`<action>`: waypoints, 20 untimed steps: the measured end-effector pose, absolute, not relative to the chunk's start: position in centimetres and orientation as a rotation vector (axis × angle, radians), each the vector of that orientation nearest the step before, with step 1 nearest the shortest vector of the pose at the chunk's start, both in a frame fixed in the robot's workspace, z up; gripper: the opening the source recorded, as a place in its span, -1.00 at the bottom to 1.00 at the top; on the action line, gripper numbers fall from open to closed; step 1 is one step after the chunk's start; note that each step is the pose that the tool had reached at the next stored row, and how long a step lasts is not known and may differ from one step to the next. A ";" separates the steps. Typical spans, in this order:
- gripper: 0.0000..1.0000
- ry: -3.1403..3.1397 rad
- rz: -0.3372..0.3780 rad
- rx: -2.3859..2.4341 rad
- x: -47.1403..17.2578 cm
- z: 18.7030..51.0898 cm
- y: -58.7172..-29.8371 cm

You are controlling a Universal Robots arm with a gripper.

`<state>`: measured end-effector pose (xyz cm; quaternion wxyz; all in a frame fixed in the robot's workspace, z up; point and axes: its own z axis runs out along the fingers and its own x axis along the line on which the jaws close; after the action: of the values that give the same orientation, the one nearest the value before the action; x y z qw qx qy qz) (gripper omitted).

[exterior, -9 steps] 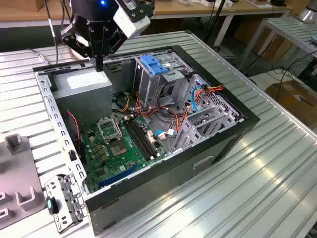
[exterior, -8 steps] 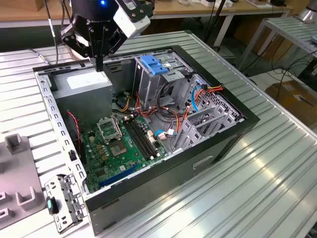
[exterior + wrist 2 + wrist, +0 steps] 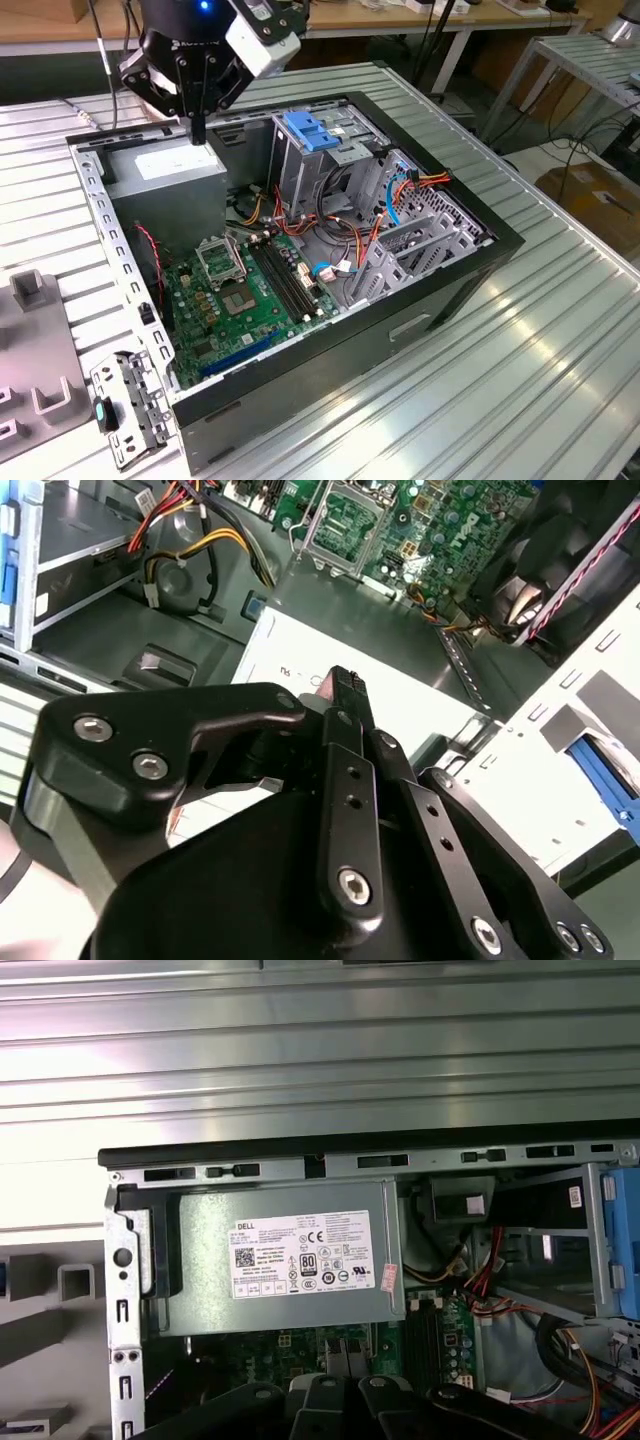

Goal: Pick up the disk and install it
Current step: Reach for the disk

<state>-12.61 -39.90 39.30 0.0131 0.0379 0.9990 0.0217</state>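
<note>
A: Where is the gripper (image 3: 198, 138)?

B: Above the open computer case (image 3: 430, 320), which lies on its side in the middle of the ribbed metal worktop (image 3: 540, 390). It points straight down at the grey power-supply box (image 3: 170, 175) in the case's far corner, on the exterior view's left.

A: Does it touch the box?

B: I cannot tell. In the second wrist view the fingertips (image 3: 345, 685) sit over the box's white label (image 3: 400, 695), close to it.

A: And the pincer?

B: Clenched, with the two fingers pressed together and nothing between them.

A: So where is the disk?

B: Outside the case and well apart from the gripper, as far as I can tell. In the second wrist view there is a flat piece with a blue rail, which I take for the disk (image 3: 605, 775). It lies beyond the case's perforated side wall (image 3: 540, 750), and only part of it shows.

A: What else is in the case?

B: The metal drive cage (image 3: 300, 175), with its blue latch (image 3: 308, 130) on top, stands along the far wall just beside the power-supply box. The green motherboard (image 3: 250, 290) covers the floor nearer the camera. Red, orange and blue cables (image 3: 335, 235) run beside the cage.

A: And on the worktop?

B: Grey holders (image 3: 35, 400) stand at its near corner on the exterior view's left.
</note>
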 end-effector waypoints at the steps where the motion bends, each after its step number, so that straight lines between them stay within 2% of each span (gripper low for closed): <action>1: -0.79 3.112 0.068 0.118 -12.8 39.3 -39.9; 20: -0.79 3.114 0.068 0.118 -14.2 39.0 -39.9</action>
<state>-14.22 -39.89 38.98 0.0126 0.0379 0.9990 0.0217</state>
